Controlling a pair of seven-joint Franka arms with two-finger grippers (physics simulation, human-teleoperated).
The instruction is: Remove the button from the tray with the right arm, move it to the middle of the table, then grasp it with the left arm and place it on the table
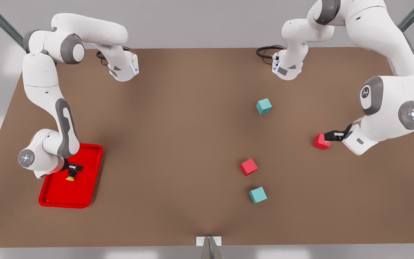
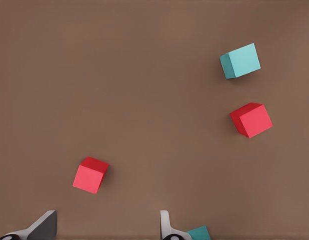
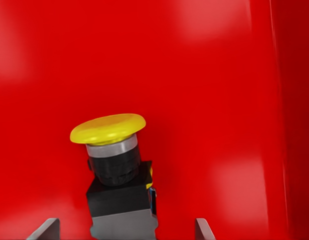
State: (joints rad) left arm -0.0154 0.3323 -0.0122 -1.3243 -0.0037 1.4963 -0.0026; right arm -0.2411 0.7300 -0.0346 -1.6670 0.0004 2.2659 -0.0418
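Note:
The button [image 3: 114,165], a yellow cap on a dark boxy body, rests in the red tray [image 1: 84,151] at the front view's left. My right gripper [image 3: 124,230] is down over it, open, its fingers [image 3: 44,229] on either side of the dark body with gaps between. In the front view the button [image 1: 70,177] shows just below the right gripper [image 1: 73,168]. My left gripper [image 1: 331,136] hangs open over the brown table [image 1: 178,118] at the front view's right, beside a red cube [image 1: 321,141]. The left gripper [image 2: 104,230] has nothing between its fingers.
On the table's right half sit a teal cube [image 1: 264,106], a second red cube [image 1: 248,167] and another teal cube [image 1: 257,195]. The wide middle of the table is bare brown surface. Both arm bases stand at the far edge.

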